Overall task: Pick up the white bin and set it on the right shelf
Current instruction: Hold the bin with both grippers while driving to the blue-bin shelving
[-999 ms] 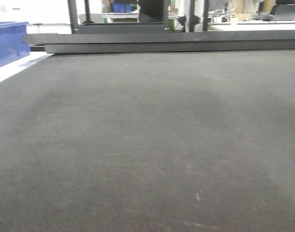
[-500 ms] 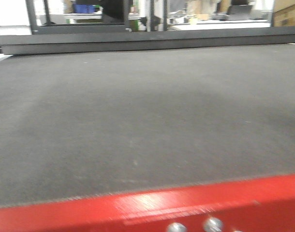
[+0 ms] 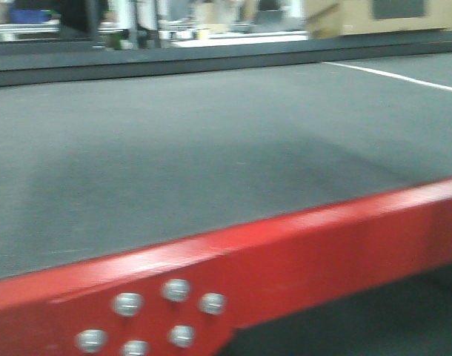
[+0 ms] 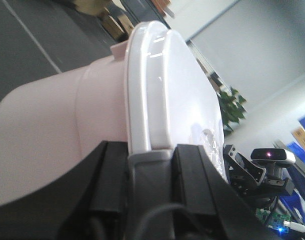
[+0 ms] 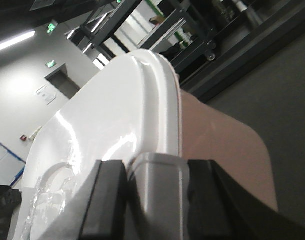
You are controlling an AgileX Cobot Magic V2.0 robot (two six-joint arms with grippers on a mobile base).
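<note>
Left wrist view: left gripper is clamping the rim of the bin, its jaws closing on the edge where the white lid is sitting. Right wrist view: right gripper is pinching another stretch of that rim the same way, so the bin is being held between the two grippers. Front view, blurred: red-framed table with dark top is filling the picture, bolts showing on its frame.

Red frame rail, 6 bolts, edging dark tabletop; background blurred.
</note>
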